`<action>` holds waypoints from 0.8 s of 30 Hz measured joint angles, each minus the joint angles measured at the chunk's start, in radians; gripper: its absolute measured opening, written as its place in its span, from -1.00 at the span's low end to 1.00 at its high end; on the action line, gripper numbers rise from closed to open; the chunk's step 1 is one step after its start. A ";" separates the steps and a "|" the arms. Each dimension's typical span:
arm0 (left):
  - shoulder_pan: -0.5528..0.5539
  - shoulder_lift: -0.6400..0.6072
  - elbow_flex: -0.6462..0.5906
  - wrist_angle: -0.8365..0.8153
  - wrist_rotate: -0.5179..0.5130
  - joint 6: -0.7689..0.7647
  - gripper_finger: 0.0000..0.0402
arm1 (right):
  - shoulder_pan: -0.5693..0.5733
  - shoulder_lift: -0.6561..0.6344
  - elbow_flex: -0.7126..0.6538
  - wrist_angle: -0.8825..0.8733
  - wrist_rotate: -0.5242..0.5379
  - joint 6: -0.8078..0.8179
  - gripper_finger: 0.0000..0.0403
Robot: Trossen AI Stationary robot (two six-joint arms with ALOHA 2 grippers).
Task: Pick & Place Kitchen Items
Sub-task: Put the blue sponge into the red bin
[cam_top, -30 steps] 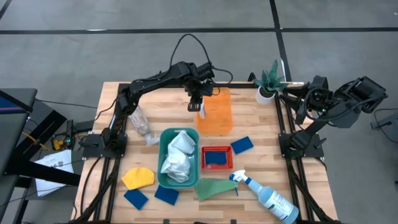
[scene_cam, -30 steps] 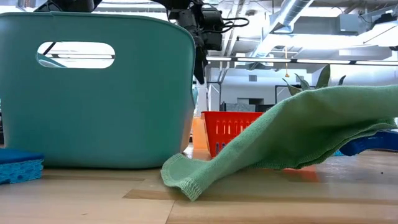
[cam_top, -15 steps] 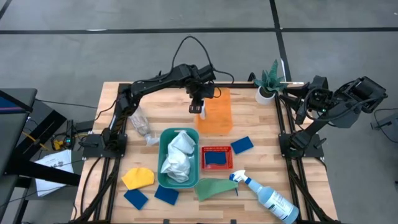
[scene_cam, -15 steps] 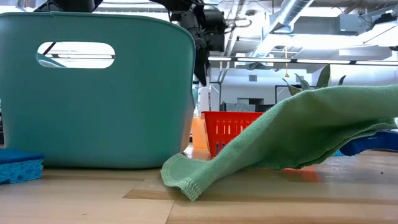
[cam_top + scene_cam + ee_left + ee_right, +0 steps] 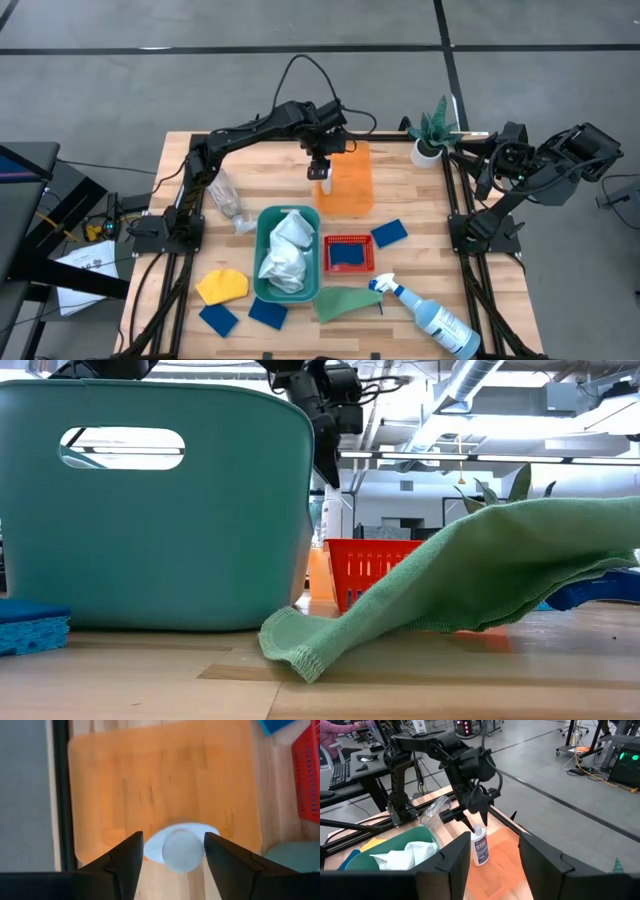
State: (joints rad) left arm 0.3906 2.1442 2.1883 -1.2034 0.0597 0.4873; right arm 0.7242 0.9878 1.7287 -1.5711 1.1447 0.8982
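The small white bottle (image 5: 480, 846) stands upright on its base at the left edge of an orange board (image 5: 352, 180), far on the table's middle. My left gripper (image 5: 474, 817) points down just above it. Its fingers are open and stand on either side of the bottle's cap (image 5: 182, 850) without holding it. My right gripper (image 5: 480, 165) waits open by the table's far right corner with nothing between its fingers. A spray bottle (image 5: 425, 310), a green cloth (image 5: 345, 300), a yellow cloth (image 5: 222, 286) and blue sponges (image 5: 218, 319) (image 5: 389, 233) lie toward the near side.
A teal basket (image 5: 262, 250) holding a white cloth (image 5: 285, 252) and a red basket (image 5: 349, 240) with a blue sponge inside sit mid-table. Crumpled clear plastic (image 5: 225, 195) lies at the left. A potted plant (image 5: 432, 135) stands at the far right corner.
My left gripper has opened over the small white bottle and let go of it. The bottle stays upright at the orange board's edge.
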 joint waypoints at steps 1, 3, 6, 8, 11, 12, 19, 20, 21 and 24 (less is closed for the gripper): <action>0.002 -0.008 0.000 0.000 0.000 0.000 0.06 | 0.000 0.000 0.000 0.000 0.000 0.000 -0.21; 0.003 -0.018 0.000 0.006 -0.001 0.000 0.11 | 0.000 0.000 0.000 0.000 0.000 0.000 -0.21; 0.003 -0.044 0.000 0.023 0.000 0.001 0.16 | 0.000 0.000 0.000 0.000 0.000 0.000 -0.21; 0.000 -0.074 0.000 0.046 0.001 0.001 0.17 | 0.000 0.000 0.000 0.000 0.000 0.001 -0.21; -0.001 -0.125 0.001 0.101 0.013 0.000 0.18 | 0.000 0.000 0.000 0.000 0.000 0.007 -0.21; -0.001 -0.144 0.001 0.118 0.022 -0.003 0.18 | 0.000 0.000 0.000 0.000 0.000 0.010 -0.21; 0.002 -0.296 0.002 0.241 0.042 -0.033 0.18 | 0.000 0.000 0.000 0.000 0.000 0.026 -0.21; 0.004 -0.317 0.002 0.242 0.048 -0.050 0.18 | 0.000 0.000 0.000 0.000 0.000 0.029 -0.21; 0.005 -0.339 0.002 0.247 0.054 -0.067 0.18 | 0.000 0.000 0.000 0.000 0.000 0.034 -0.21; 0.014 -0.406 -0.011 0.256 0.077 -0.128 0.18 | 0.000 0.000 0.000 0.000 0.004 0.037 -0.21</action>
State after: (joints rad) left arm 0.4045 1.7381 2.1770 -0.9469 0.1366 0.3593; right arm 0.7238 0.9878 1.7287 -1.5708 1.1484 0.9352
